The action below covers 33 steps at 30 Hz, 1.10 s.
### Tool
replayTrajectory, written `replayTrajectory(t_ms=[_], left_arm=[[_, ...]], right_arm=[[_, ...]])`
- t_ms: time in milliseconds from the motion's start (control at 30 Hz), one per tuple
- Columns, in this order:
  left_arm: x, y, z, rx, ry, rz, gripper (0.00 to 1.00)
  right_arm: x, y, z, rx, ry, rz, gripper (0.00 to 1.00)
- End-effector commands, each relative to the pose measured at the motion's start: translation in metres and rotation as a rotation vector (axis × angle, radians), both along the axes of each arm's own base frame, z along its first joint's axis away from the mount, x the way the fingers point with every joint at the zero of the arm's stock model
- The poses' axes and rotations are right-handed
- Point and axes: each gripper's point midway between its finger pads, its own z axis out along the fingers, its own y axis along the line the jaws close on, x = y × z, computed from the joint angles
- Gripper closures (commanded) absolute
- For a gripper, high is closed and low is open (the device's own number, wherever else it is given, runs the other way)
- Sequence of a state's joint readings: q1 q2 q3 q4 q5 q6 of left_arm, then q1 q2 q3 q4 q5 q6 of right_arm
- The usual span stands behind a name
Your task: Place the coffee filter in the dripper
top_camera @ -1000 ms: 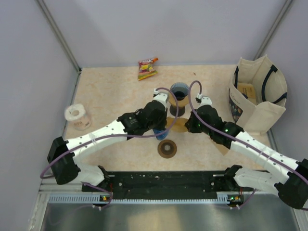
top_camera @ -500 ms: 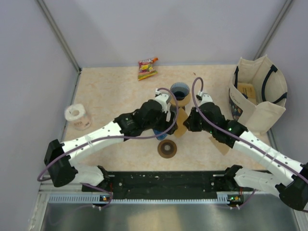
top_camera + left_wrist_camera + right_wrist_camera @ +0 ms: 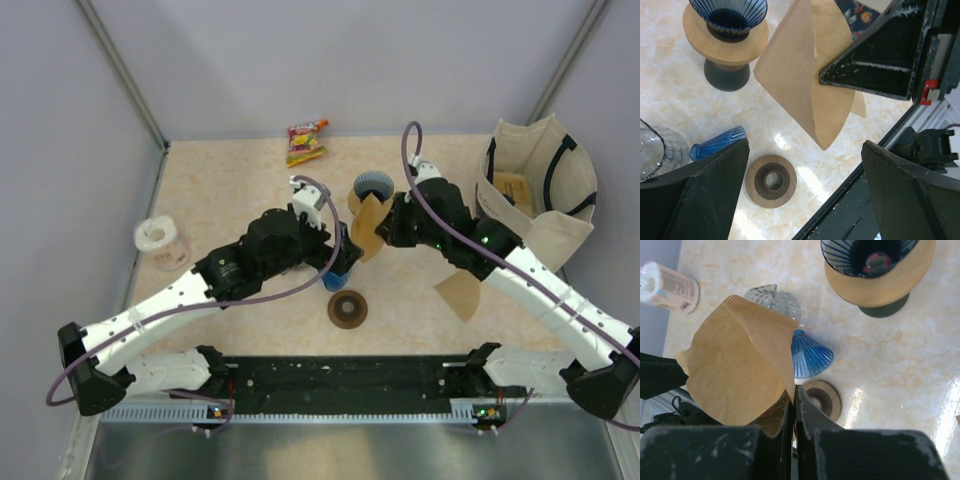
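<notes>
1. The right pincer [image 3: 792,407] is pressed together on one edge of the coffee filter [image 3: 737,372] and holds the brown paper cone in the air above the counter [image 3: 230,180]. Gripping it by the edge leaves the body of the cone free to drop into a cup.
2. The filter hangs on the near side of the dripper [image 3: 373,186], not yet over its mouth. The ribbed blue dripper sits mouth up on its wooden stand [image 3: 725,47], ready to receive the paper.
3. The left pincer [image 3: 805,147] is spread wide and pinches nothing. It hovers by the filter's lower tip, above a blue cone [image 3: 717,142] lying on its side and a wooden ring [image 3: 771,181]. I judge it has just let go of the paper.
4. Several things are hard to make out:
   - The right fingers hide how much of the paper sits between the jaws.
   - It is unclear whether the filter is fully opened; it looks partly folded.
   - A glass piece [image 3: 772,297] beside the blue cone is cut off in the left wrist view.
   - A second brown paper [image 3: 460,293] lies on the counter, partly under the right arm.
</notes>
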<state>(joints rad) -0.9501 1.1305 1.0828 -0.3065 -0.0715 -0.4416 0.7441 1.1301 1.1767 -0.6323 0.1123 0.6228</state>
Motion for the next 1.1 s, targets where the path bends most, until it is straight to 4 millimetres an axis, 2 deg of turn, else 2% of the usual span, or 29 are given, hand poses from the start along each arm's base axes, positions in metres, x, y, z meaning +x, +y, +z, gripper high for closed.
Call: replayTrajectory(t_ms=[0,67,133,233,333,433,567,633,700,800,867,900,1067], left_arm=[[-0.001,0.015,0.066,-0.153,-0.15,0.032,0.01],[-0.001,0.026,0.077,-0.176,-0.182,0.064,0.01],[0.0,0.038,0.087,-0.194,-0.208,0.11,0.01],[0.004,0.054,0.089,-0.198,-0.235,0.179,0.01],[0.011,0.075,0.078,-0.185,-0.238,0.282,0.01],[0.018,0.095,0.059,-0.156,-0.223,0.39,0.01],[0.02,0.11,0.03,-0.101,-0.177,0.455,0.01],[0.02,0.116,0.018,-0.077,-0.161,0.481,0.01],[0.02,0.125,0.005,-0.04,-0.138,0.521,0.01],[0.02,0.136,-0.014,0.001,-0.119,0.567,0.01],[0.02,0.137,-0.018,-0.003,-0.109,0.571,0.01],[0.02,0.137,-0.02,-0.002,-0.107,0.568,0.01],[0.021,0.142,-0.023,0.019,-0.113,0.585,0.01]], right_arm=[[0.007,0.0,0.046,0.016,-0.062,-0.008,1.0],[0.015,-0.006,0.059,-0.009,-0.069,-0.044,1.0],[0.029,-0.015,0.061,-0.033,-0.051,-0.083,1.0],[0.052,-0.027,0.06,-0.003,0.006,-0.115,1.0],[0.072,-0.029,0.053,0.033,0.08,-0.103,1.0],[0.087,-0.032,0.046,0.008,0.126,-0.094,1.0],[0.102,-0.025,0.047,0.034,0.161,-0.06,1.0],[0.111,-0.032,0.043,-0.009,0.178,-0.097,1.0],[0.115,-0.037,0.039,-0.056,0.205,-0.113,1.0],[0.118,-0.034,0.038,-0.078,0.227,-0.09,1.0],[0.124,-0.037,0.035,-0.109,0.238,-0.105,1.0],[0.126,-0.038,0.04,-0.119,0.231,-0.108,1.0],[0.128,-0.033,0.02,-0.164,0.312,-0.058,1.0]])
